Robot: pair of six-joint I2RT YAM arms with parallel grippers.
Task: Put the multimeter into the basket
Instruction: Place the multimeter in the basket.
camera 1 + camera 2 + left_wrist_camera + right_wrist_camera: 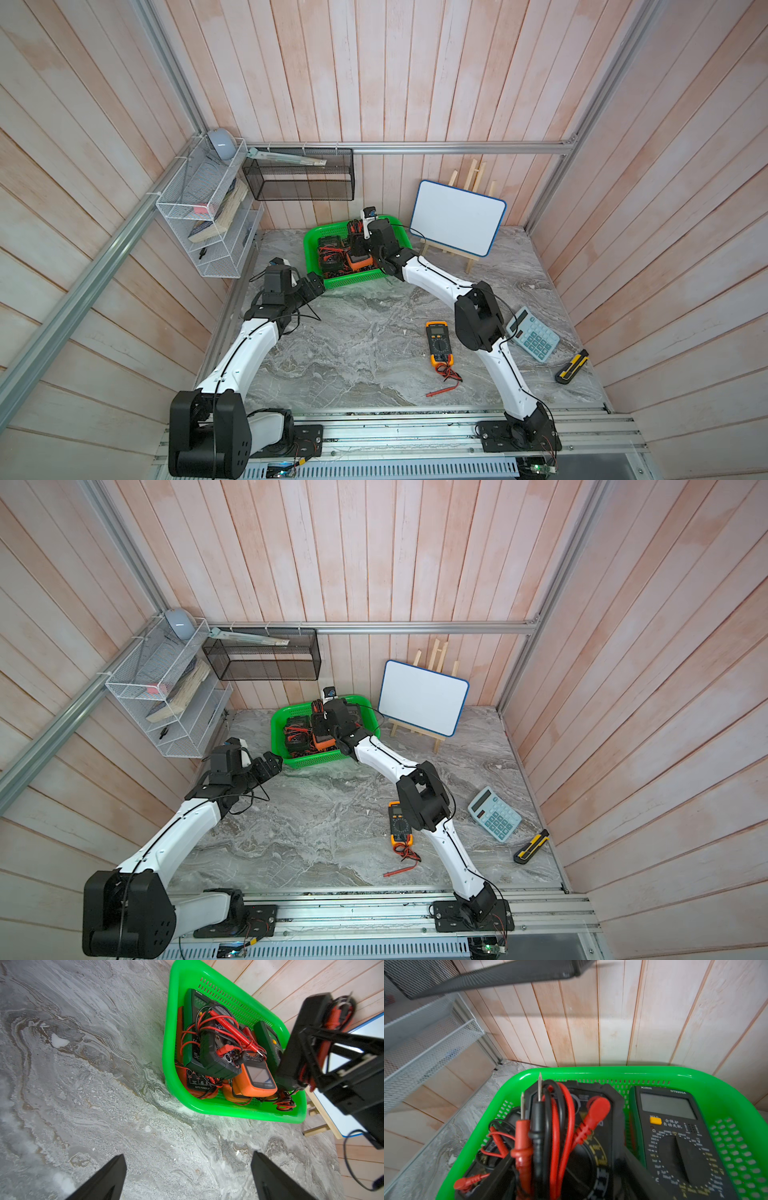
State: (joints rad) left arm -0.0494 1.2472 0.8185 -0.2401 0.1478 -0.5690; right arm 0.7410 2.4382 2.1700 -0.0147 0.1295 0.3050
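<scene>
Several multimeters lay in the basket (312,249), and one more hung over it.
The right arm (436,282) reached across the basket's near rim, its jaws clamped tight on a black multimeter (313,1012) wrapped in red and black leads (555,1136). It was held tilted above the basket's contents, beside a green meter (675,1136) and near an orange one (255,1080) lying inside. The left arm (249,345) hovered just outside the basket's near left corner, jaws spread wide with nothing between them, over bare tabletop (353,353). A yellow multimeter (436,340) lay flat on the tabletop, well apart from the basket, its red leads trailing away from it.
</scene>
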